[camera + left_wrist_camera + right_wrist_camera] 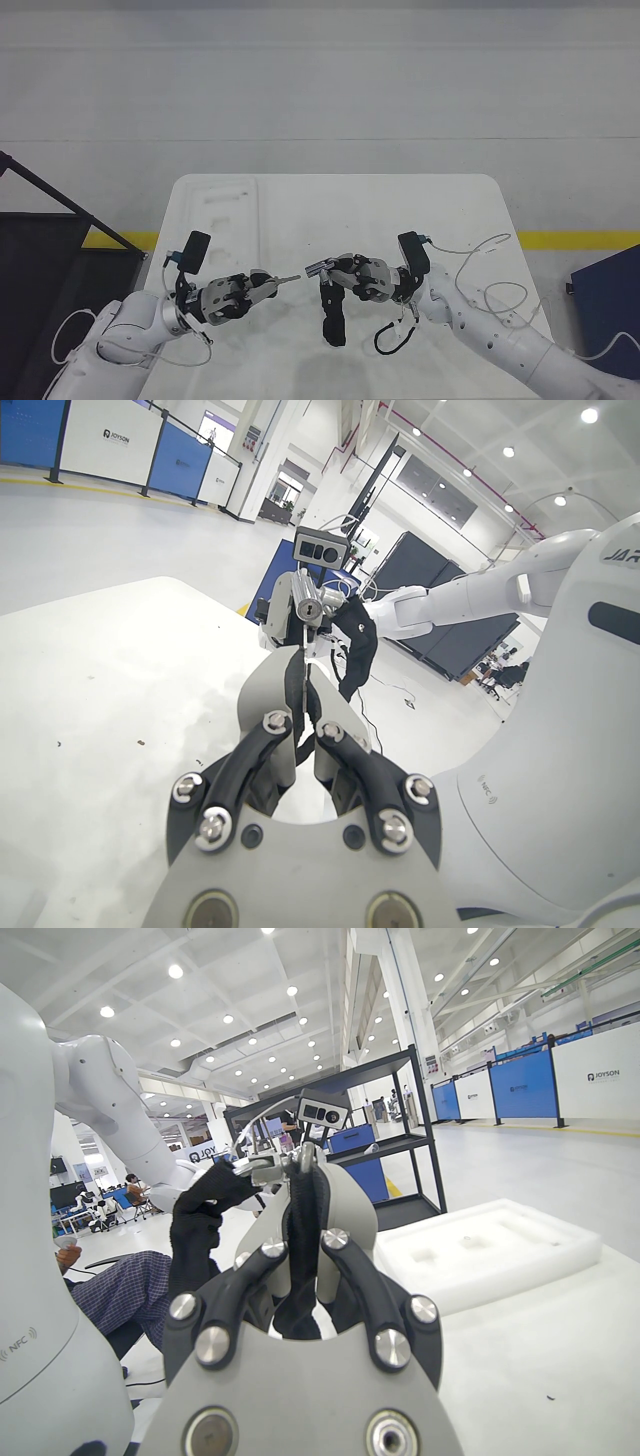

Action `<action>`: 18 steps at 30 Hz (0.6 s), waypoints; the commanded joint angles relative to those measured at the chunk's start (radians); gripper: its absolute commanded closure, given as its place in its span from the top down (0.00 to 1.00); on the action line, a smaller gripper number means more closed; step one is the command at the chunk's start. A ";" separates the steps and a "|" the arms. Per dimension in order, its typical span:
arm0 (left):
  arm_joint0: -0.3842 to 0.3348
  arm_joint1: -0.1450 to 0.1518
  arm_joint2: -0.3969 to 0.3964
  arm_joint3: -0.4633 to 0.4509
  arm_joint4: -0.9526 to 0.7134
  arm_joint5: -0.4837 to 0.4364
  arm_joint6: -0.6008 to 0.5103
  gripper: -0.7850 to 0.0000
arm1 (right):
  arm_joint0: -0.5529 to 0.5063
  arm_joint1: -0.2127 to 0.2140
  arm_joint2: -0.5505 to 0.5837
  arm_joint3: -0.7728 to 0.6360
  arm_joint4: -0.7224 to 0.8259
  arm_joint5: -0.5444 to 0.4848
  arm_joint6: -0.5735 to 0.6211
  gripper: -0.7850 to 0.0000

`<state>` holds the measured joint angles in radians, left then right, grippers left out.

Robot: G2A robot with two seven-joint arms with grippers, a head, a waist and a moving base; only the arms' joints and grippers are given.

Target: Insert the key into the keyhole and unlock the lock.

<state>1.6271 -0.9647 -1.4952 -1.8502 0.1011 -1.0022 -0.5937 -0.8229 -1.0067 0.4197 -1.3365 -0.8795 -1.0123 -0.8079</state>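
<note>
A white table with a foam tray on it.

The table [450,220] was white and had round corners. A white foam tray [250,225] lay flat on its far left part, close to the far edge. The tray had a few square dips pressed into it. Some tiny dark specks [140,743] were dotted on the bare top. They were too small to tell what they were.
</note>
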 commanded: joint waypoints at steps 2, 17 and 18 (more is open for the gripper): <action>0.007 -0.003 -0.001 -0.007 0.043 -0.004 0.042 0.00 | 0.000 0.000 0.000 0.000 0.000 0.000 0.000 0.00; 0.023 -0.012 0.032 -0.026 0.123 0.032 0.145 0.00 | 0.000 0.000 0.000 0.000 0.000 0.000 0.000 0.00; 0.024 -0.012 0.032 -0.027 0.127 0.035 0.149 0.00 | 0.000 0.000 0.000 0.000 0.000 0.000 0.000 0.00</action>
<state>1.6504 -0.9766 -1.4629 -1.8768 0.2241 -0.9708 -0.4498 -0.8229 -1.0067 0.4197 -1.3365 -0.8795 -1.0123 -0.8080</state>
